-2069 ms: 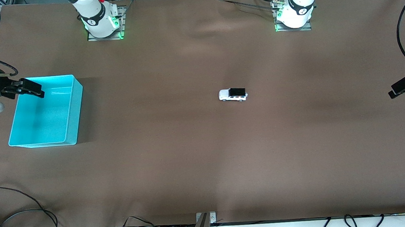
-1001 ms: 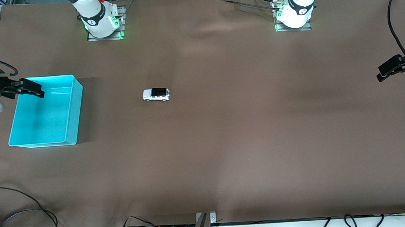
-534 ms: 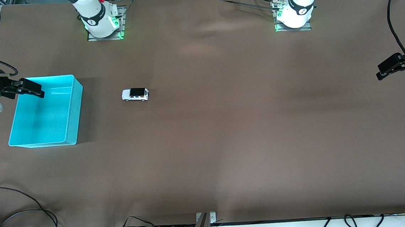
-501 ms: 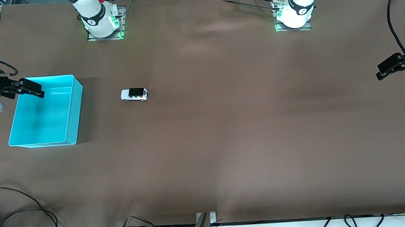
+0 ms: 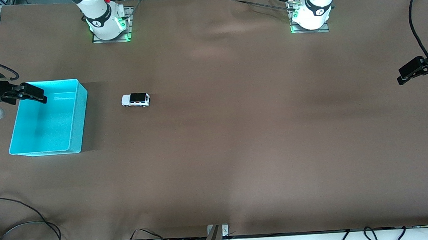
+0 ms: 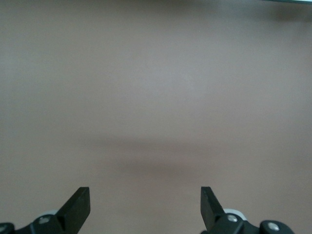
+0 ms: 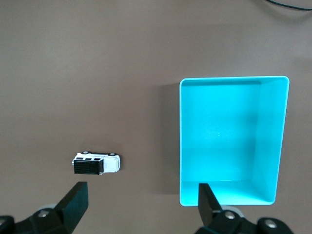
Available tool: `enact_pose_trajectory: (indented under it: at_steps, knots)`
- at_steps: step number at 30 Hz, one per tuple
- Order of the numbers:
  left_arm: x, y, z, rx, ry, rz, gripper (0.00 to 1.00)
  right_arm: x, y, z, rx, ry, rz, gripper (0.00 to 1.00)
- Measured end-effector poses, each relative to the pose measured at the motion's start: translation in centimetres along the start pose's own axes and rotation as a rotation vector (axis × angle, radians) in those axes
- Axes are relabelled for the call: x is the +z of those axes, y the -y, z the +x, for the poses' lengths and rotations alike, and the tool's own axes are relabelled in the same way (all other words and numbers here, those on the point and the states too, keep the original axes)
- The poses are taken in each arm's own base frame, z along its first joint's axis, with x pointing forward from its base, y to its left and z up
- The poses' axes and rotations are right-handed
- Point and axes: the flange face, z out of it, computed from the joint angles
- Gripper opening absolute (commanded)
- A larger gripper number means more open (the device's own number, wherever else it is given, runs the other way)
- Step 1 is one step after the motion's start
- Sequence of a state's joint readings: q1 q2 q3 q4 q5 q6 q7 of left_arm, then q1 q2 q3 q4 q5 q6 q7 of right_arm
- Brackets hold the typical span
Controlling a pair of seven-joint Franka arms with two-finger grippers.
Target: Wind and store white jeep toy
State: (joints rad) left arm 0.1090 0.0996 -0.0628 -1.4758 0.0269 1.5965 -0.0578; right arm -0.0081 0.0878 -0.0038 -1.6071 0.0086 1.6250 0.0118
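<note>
white jeep toy (image 5: 135, 100) loose on counter (image 5: 239, 152) near turquoise bin (image 5: 74, 118), not stored | left gripper (image 5: 408, 71) jaws apart, waiting | right gripper (image 5: 31, 93) jaws apart over bin | pick-and-drop left

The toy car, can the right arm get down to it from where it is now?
Probably yes. The toy car sits alone on the table beside the turquoise bin, nothing covering it. The right gripper hangs open over the bin, so a short move should reach it.

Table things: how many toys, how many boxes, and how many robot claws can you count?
Small white toy jeep with black roof: 1
Turquoise plastic bin: 1
Black two-finger grippers: 2, the right gripper over the bin, the left gripper over its table end
Total: 4
</note>
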Motion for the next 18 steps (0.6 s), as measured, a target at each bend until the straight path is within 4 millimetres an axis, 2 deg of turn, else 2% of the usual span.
enact_pose_trajectory:
  at_steps: [11, 18]
  knots:
    - [-0.18, -0.31, -0.01, 0.005, -0.004, -0.001, 1.0, 0.11, 0.0, 0.01, 0.0, 0.004, 0.0, 1.0]
    - [-0.29, -0.35, 0.0, 0.006, -0.007, -0.001, 1.0, 0.95, 0.0, 0.34, 0.0, 0.02, 0.0, 1.0]
